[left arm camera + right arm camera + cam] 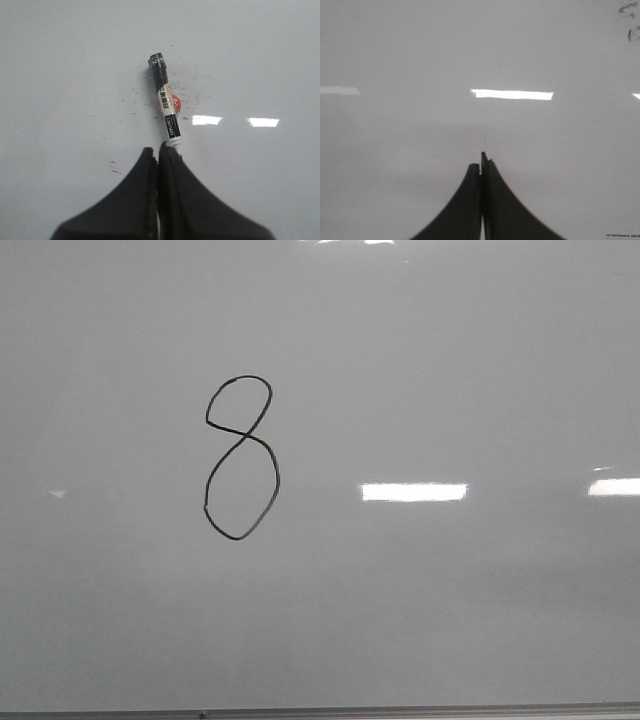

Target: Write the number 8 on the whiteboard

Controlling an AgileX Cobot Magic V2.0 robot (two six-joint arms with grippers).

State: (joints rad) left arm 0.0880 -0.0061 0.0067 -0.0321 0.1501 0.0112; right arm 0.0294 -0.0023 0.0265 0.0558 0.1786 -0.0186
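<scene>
The number 8 [243,434] is drawn in thin black line left of centre on the whiteboard [450,360], with a small upper loop and a larger lower loop. Neither gripper shows in the front view. In the left wrist view my left gripper [158,149] is shut with its jaws together. A white marker [166,112] with a black cap lies on the board [60,75] just beyond it, its near end hidden behind one finger. My right gripper [481,162] is shut and empty over bare board [395,50].
The board's thin dark bottom edge [400,710] runs along the front. Bright light reflections [414,492] lie right of the figure. Small black scuff marks [197,77] surround the marker. Dark smudges [629,20] and a small label [620,234] show in the right wrist view.
</scene>
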